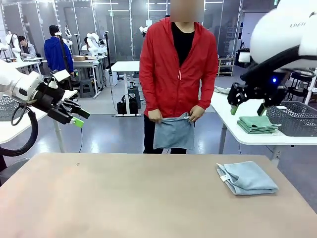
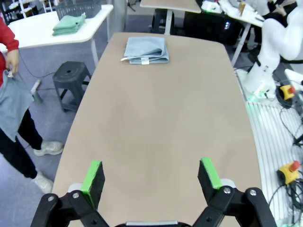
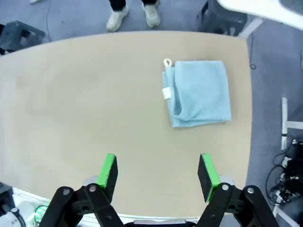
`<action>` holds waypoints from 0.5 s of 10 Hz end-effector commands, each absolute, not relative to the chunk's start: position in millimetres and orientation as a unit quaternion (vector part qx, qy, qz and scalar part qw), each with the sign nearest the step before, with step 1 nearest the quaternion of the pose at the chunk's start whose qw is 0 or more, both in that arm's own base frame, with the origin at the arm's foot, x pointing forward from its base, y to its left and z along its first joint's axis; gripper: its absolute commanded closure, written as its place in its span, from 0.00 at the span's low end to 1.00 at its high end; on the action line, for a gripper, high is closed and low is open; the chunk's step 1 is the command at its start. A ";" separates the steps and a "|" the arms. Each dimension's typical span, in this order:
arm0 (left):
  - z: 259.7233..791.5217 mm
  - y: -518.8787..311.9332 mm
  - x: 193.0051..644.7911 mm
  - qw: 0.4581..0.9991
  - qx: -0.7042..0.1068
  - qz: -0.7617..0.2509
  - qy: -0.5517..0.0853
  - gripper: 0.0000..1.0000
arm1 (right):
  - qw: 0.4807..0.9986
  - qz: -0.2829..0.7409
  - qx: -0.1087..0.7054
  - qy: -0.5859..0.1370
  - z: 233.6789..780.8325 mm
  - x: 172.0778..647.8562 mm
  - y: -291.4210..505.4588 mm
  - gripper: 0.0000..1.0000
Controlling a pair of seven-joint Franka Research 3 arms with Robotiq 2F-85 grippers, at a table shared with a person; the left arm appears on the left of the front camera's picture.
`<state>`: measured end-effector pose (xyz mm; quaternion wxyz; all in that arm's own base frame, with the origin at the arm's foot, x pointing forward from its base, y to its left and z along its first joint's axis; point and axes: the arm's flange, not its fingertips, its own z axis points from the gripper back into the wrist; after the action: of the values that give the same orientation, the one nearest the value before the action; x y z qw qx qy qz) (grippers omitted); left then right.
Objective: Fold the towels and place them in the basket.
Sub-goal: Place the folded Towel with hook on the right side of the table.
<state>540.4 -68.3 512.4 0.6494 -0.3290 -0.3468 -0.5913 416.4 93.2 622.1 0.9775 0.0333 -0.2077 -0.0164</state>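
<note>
One pale blue towel (image 1: 246,177) (image 2: 146,49) (image 3: 199,92) lies folded on the brown table's right side, its white tag toward the middle. The person in red at the far side holds a second towel (image 1: 173,133) (image 2: 12,101) hanging from both hands. The dark wire-mesh basket (image 1: 294,118) (image 2: 78,7) stands on a white side table at the right. My left gripper (image 1: 80,117) (image 2: 151,172) hovers open above the table's left edge, holding nothing. High over the folded towel, my right gripper (image 1: 246,109) (image 3: 158,170) stands open and empty.
Folded green towels (image 1: 257,124) (image 2: 68,23) lie beside the basket on the white side table (image 1: 233,130). A dark stool (image 2: 71,78) stands on the floor between that table and the brown table (image 1: 124,198). Another mesh basket (image 1: 7,106) sits at the far left.
</note>
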 end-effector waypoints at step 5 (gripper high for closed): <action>512.4 -69.0 540.8 0.651 -0.326 -0.591 -0.349 0.00 | 0.977 0.014 0.046 -0.206 654.2 356.1 89.2 0.15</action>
<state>540.4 -68.3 512.3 0.6495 -0.3291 -0.3468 -0.5913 356.7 93.3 664.0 0.9760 0.0316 -0.2153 -0.0028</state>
